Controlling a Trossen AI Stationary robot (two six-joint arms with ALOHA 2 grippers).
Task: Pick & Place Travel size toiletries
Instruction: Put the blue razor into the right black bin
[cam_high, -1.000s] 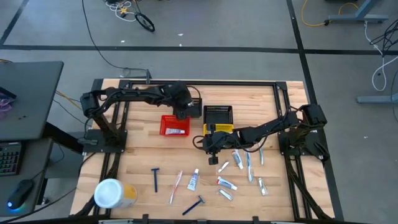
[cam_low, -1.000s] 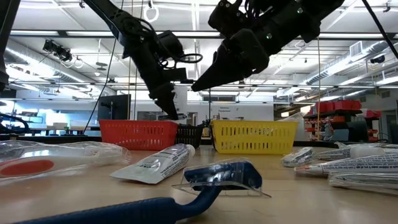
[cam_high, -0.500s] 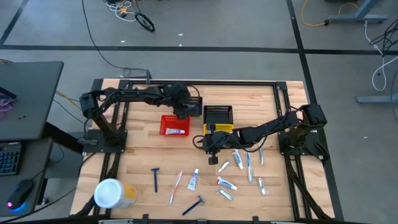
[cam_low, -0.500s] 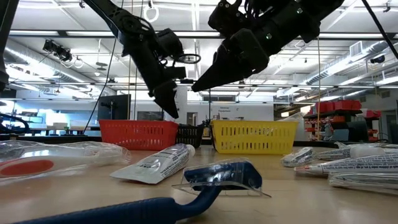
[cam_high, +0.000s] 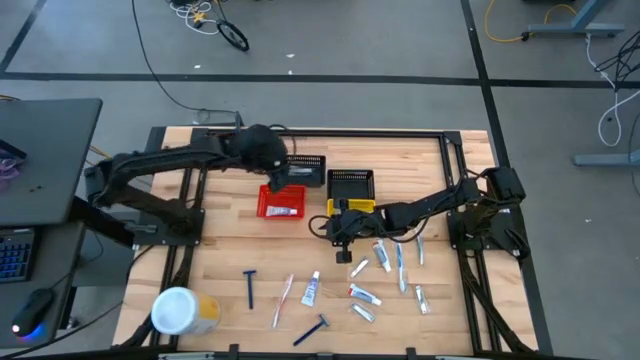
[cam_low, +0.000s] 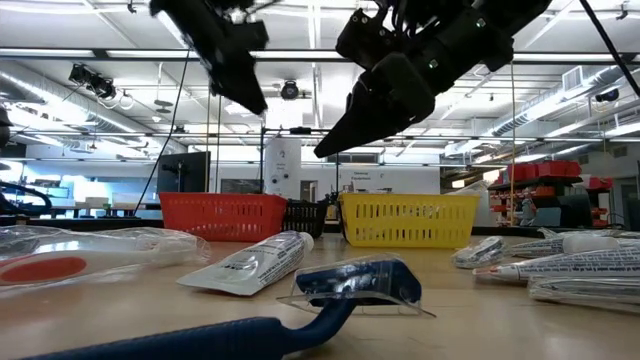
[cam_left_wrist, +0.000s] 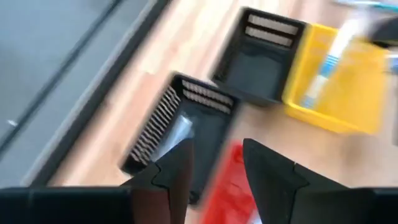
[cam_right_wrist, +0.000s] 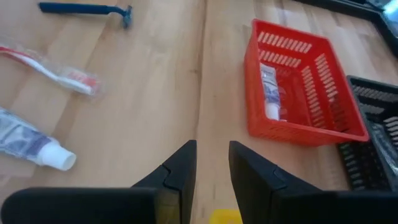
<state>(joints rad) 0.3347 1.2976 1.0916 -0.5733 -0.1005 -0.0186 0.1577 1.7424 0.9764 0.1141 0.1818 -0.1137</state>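
The travel size toiletries lie on the near half of the table: a dark blue razor (cam_high: 250, 288), a pink toothbrush (cam_high: 284, 300), a white tube (cam_high: 312, 290), a second razor (cam_high: 312, 328) and several tubes and toothbrushes around (cam_high: 385, 270). One tube (cam_right_wrist: 268, 93) lies in the red basket (cam_high: 281, 202). A toothbrush (cam_left_wrist: 339, 46) lies in the yellow basket (cam_high: 352, 207). My left gripper (cam_high: 272, 172) hangs open high above the far edge of the red basket, holding nothing. My right gripper (cam_high: 340, 238) hovers open just near of the yellow basket, also with nothing in it.
Two black baskets (cam_high: 305, 172) (cam_high: 351, 183) stand behind the red and yellow ones; the left one holds a clear-wrapped item (cam_left_wrist: 180, 134). A big white-and-yellow canister (cam_high: 180, 312) lies at the near left corner. Bare wood shows between the baskets and the near toiletries.
My left gripper has risen well clear of the red and black baskets and drawn back a little toward the table's left edge. My right gripper has kept still.
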